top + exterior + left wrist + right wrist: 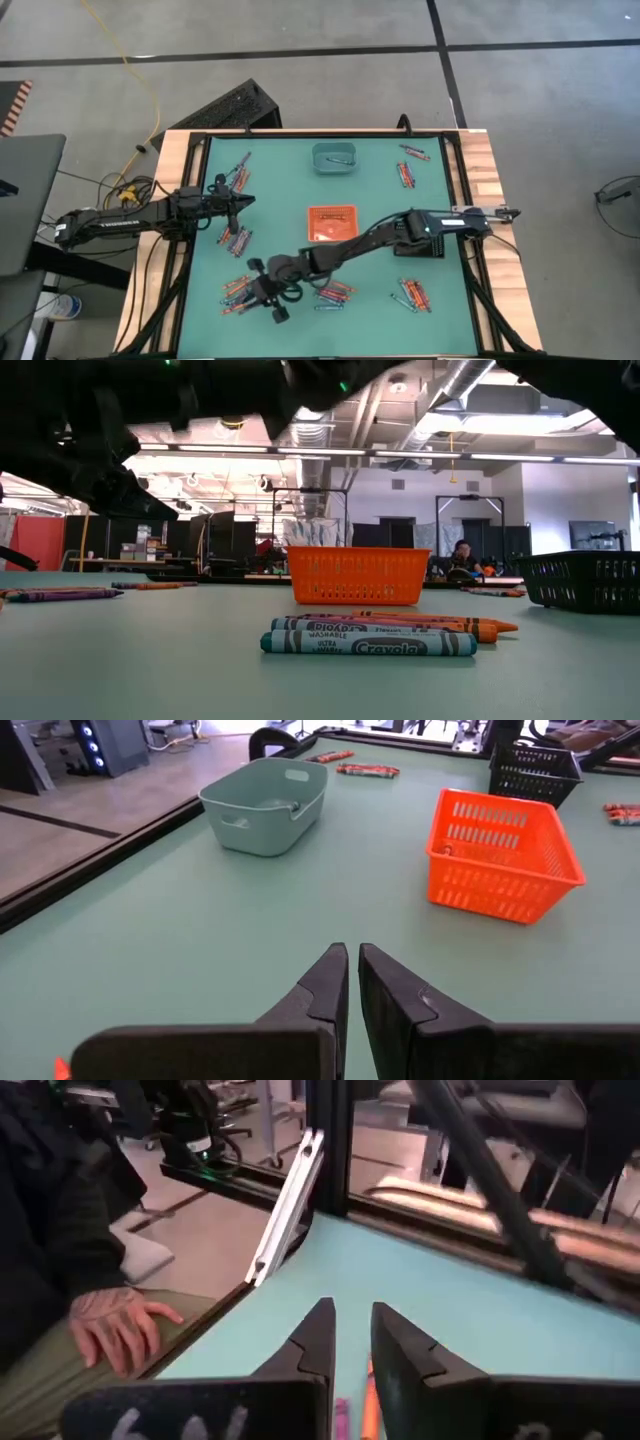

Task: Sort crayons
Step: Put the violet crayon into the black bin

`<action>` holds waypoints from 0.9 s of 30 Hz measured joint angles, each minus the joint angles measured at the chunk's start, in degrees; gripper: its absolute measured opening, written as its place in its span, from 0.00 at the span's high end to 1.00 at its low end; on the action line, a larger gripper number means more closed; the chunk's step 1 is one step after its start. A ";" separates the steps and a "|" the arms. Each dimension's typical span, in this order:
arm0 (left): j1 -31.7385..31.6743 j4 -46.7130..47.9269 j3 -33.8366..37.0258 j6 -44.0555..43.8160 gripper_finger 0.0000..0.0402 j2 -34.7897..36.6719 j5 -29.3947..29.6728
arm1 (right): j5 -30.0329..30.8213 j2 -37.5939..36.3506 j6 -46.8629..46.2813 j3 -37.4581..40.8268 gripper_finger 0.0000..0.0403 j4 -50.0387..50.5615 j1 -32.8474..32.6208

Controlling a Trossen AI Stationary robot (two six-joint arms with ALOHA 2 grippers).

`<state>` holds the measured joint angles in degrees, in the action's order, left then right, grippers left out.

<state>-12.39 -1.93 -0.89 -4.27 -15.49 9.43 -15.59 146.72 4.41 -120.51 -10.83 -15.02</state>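
Straight down over the whole table [200, 300]; level at its surface; both sharing the orange basket [331, 223].

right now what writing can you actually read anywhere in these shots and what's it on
"Crayola" and "ULTRA WASHABLE": wrapper of the nearest teal crayon, low view.
"WASHABLE": wrapper of the crayon behind it; its other print is too blurred.
Pale lettering along the left arm, high view: too small to read.
White marks on the right gripper body, right wrist view: cut off, unreadable.
Other crayon wrappers: too small.
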 joint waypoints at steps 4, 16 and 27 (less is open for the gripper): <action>0.01 0.00 0.00 0.00 0.96 0.00 0.00 | -1.44 0.70 2.57 -2.98 0.79 3.87 0.34; -0.01 0.00 0.00 0.00 0.96 0.00 0.00 | 0.27 0.87 2.35 -2.95 0.46 11.81 2.65; -0.01 0.00 0.00 0.00 0.96 0.00 0.00 | 13.88 0.89 0.97 -0.14 0.50 11.40 -2.89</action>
<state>-12.40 -1.93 -0.89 -4.27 -15.49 9.43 -1.72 147.61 5.37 -120.64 0.57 -17.91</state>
